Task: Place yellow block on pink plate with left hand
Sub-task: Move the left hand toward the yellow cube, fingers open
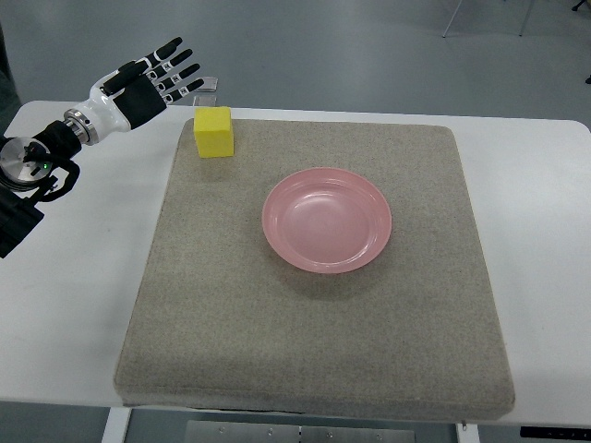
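A yellow block (213, 132) sits on the far left corner of a grey-beige mat (314, 351). A pink plate (327, 219) lies empty near the mat's middle, to the right of and nearer than the block. My left hand (152, 81) comes in from the left edge, raised just left of and beyond the block, not touching it. Its fingers (177, 69) are spread and hold nothing. The right hand does not show.
The mat lies on a white table (83, 277). A small clear object (209, 87) sits on the table just beyond the block, by my fingertips. Grey floor and chair legs (480, 18) show beyond the table's far edge.
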### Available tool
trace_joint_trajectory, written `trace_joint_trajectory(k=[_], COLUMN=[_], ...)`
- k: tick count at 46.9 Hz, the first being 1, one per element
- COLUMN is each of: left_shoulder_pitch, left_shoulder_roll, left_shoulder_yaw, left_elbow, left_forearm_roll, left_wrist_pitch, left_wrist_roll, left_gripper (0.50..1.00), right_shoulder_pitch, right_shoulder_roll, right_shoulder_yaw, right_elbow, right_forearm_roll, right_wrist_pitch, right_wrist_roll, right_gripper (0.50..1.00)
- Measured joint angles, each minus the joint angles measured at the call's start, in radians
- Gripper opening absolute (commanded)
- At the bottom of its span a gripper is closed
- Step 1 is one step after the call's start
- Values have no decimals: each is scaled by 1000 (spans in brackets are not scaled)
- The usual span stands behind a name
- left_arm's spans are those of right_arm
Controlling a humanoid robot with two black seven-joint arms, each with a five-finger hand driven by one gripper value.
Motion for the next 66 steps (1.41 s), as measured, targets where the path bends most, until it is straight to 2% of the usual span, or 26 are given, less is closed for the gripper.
trace_joint_trajectory(k=[19, 26, 30, 35, 51, 66], left_shoulder_pitch=[-16, -29, -30, -42, -105, -181], left_shoulder_roll=[2, 7, 1, -1, 0, 12], left_shoulder_yaw=[0, 0, 1, 12, 13, 16], left_elbow=[-8, -8, -10, -14, -13, -30], left_forearm_roll=[3, 7, 16, 72, 687, 1188], left_wrist_pitch=[0, 52, 49, 46, 74, 118], left_wrist_roll=[0, -1, -23, -86, -301, -316], left_gripper=[994, 994, 994, 994, 994, 992], right_shoulder_pitch=[0, 0, 0, 0, 0, 0], right_shoulder_roll=[0, 0, 0, 0, 0, 0], right_shoulder_yaw=[0, 0, 0, 0, 0, 0], right_elbow=[0, 0, 0, 0, 0, 0], right_forearm_roll=[0, 0, 0, 0, 0, 0], right_wrist_pitch=[0, 0, 0, 0, -1, 0], right_wrist_roll=[0, 0, 0, 0, 0, 0], right_gripper=[924, 924, 924, 924, 924, 924])
